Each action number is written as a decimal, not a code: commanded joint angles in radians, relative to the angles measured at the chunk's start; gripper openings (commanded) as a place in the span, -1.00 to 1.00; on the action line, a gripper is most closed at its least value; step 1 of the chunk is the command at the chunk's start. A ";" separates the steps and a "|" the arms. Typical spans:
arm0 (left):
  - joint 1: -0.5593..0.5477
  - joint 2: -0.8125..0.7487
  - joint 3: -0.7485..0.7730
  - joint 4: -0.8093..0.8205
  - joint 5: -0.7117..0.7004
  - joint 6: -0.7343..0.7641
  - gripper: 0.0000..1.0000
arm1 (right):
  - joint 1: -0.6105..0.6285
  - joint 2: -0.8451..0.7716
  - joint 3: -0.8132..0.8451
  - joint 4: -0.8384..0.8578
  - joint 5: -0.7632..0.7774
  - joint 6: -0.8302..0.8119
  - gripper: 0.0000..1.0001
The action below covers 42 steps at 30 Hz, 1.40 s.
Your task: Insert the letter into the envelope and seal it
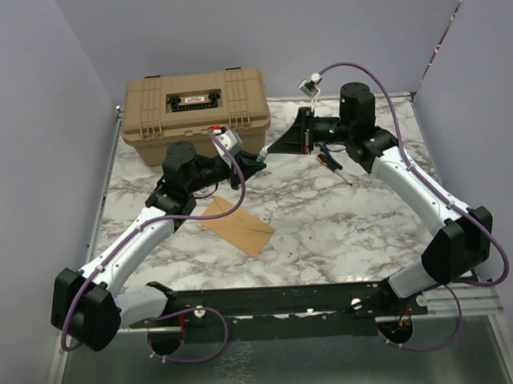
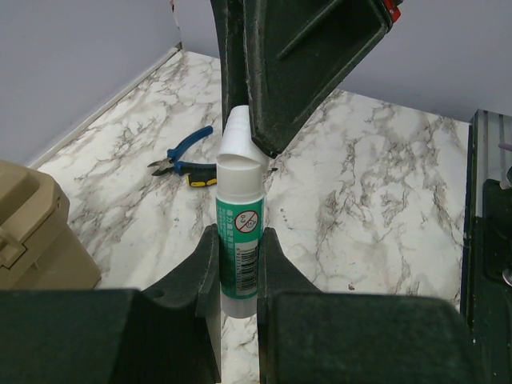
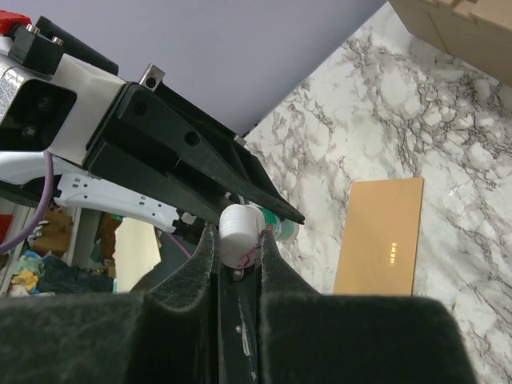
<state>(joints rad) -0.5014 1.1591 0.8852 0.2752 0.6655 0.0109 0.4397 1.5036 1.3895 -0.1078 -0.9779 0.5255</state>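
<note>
Left jaws grip glue stick [image 2: 240, 232] | right jaws grip cap [image 3: 238, 230] | envelope [image 1: 238, 226] lies apart below

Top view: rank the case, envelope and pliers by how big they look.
Largest to smallest:
1. case
2. envelope
3. pliers
The gaps are plain, with no near ties.

The white-and-black left arm [image 1: 136, 242] and right arm [image 1: 412, 182] bend inward, their tips nearly meeting. The black two-finger left tool [image 2: 238, 240] clamps a green-and-white glue stick [image 2: 240, 216]; the right tool [image 3: 238, 240] pinches its white cap [image 3: 238, 226].
</note>
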 commanded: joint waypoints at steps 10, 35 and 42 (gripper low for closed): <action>-0.018 0.028 0.038 -0.054 0.023 0.102 -1.00 | 0.019 0.058 0.099 -0.180 -0.005 -0.082 -0.99; -0.042 0.109 0.215 -0.300 -0.009 0.409 -1.00 | 0.082 0.178 0.310 -0.548 0.009 -0.142 -0.99; -0.059 0.153 0.272 -0.342 -0.012 0.444 -1.00 | 0.124 0.260 0.436 -0.789 0.174 -0.243 -0.99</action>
<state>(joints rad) -0.5182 1.2724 1.0790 -0.1158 0.6300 0.4046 0.4736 1.7061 1.7668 -0.7288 -0.8387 0.3187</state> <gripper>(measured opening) 0.135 0.112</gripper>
